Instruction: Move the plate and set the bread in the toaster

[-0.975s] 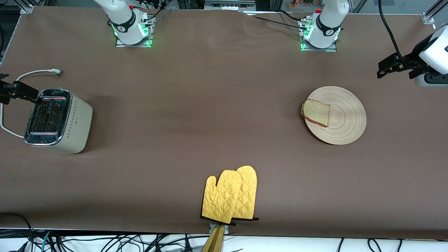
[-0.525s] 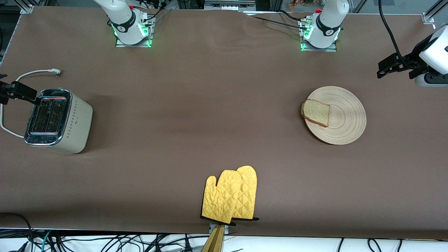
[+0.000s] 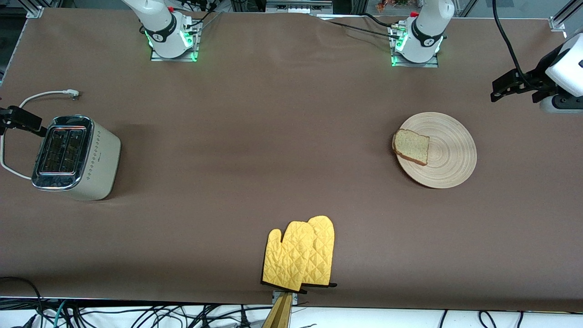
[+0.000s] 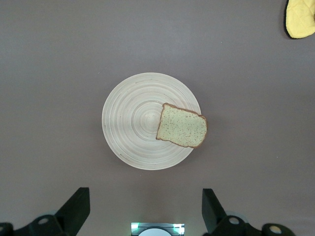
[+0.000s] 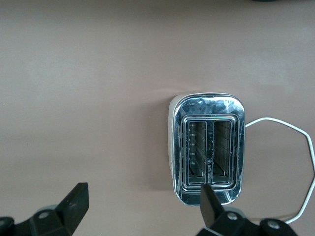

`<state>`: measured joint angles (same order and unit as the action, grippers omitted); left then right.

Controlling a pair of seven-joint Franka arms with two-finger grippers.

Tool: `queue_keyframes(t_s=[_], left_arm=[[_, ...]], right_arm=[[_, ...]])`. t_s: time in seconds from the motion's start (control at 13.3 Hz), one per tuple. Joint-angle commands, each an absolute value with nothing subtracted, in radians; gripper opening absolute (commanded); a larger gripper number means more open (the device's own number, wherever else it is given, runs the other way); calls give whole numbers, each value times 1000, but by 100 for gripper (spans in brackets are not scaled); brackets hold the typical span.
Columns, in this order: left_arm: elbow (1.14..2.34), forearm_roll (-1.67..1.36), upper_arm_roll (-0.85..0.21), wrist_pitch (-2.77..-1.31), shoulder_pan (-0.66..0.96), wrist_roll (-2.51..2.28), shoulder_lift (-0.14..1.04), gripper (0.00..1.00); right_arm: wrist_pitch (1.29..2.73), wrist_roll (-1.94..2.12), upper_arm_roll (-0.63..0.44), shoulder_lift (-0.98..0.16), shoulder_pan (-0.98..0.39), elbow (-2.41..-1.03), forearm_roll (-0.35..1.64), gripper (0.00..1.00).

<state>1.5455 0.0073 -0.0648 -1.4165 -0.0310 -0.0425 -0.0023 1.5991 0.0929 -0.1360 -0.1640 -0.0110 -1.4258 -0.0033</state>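
Observation:
The pale wooden plate (image 3: 448, 152) (image 4: 135, 123) lies toward the left arm's end of the table. The speckled bread (image 3: 412, 146) (image 4: 182, 127) rests flat on its rim, on the side toward the right arm's end. The cream toaster (image 3: 75, 157) (image 5: 206, 147) stands at the right arm's end, both slots empty. My left gripper (image 3: 512, 84) (image 4: 146, 209) hangs open high over the table beside the plate, holding nothing. High up by the toaster's edge, my right gripper (image 3: 20, 119) (image 5: 142, 204) is also open and holds nothing.
A pair of yellow oven mitts (image 3: 300, 255) (image 4: 300, 19) lies near the table's front edge, midway along it. The toaster's white cord (image 3: 34, 98) (image 5: 290, 132) loops on the brown cloth beside the toaster. Both arm bases (image 3: 171, 36) (image 3: 416, 41) stand along the table's back edge.
My right gripper has drifted slightly off the toaster toward the right arm's end of the table. The left gripper, plate and bread have not moved.

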Motion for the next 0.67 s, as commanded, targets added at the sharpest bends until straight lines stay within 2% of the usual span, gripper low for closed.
queue_keyframes(t_s=[0.0, 0.6], left_arm=[[1520, 20, -67, -1397, -37, -20, 9, 100], [1519, 20, -67, -1397, -37, -20, 9, 100]], right_arm=[[1603, 86, -127, -167, -9, -1410, -5, 100], [1617, 86, -127, -167, -12, -1411, -3, 100]])
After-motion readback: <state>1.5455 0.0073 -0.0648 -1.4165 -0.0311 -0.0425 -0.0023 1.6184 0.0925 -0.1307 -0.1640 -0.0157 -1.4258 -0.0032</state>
